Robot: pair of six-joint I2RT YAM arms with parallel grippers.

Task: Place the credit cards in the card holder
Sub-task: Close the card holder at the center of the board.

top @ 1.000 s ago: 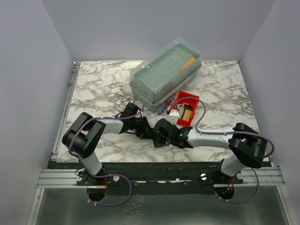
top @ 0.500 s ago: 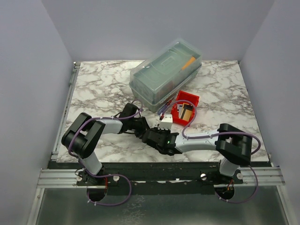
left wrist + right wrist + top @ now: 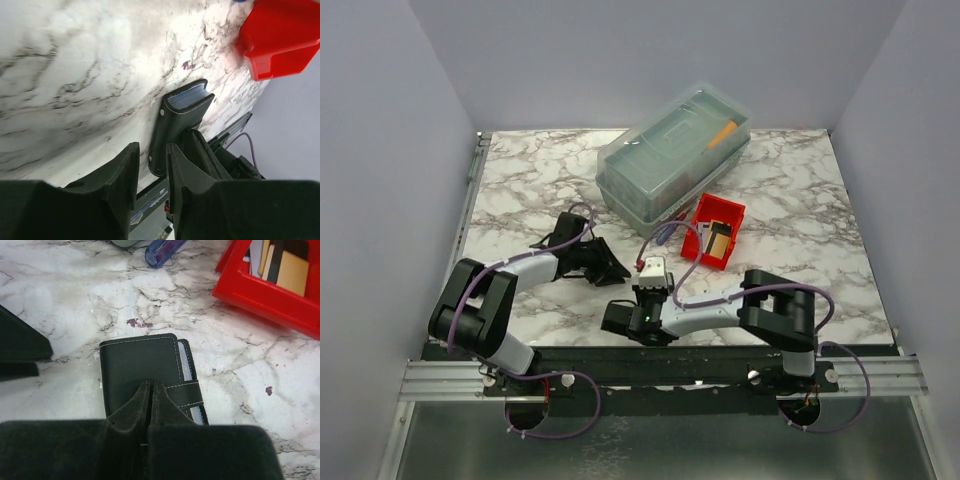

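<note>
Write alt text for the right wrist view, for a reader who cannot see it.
The right gripper, shut, hangs over a closed black card holder on the marble table. A red bin holding cards is at upper right; part of a blue pen shows at the top.

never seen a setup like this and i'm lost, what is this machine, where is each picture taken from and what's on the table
This is a robot with two arms bolted at the near edge of a marble table. The wide picture comes from a fixed camera above and behind the arms. The other two come from a camera on each wrist, so the dark shapes at the bottom are that arm's own fingers.

On the table are a clear lidded box, a red bin with cards in it, a blue pen and a black card holder.

The right gripper is shut, its tips on or just over the card holder. The left gripper is slightly open, a little apart from it, holding nothing.
</note>
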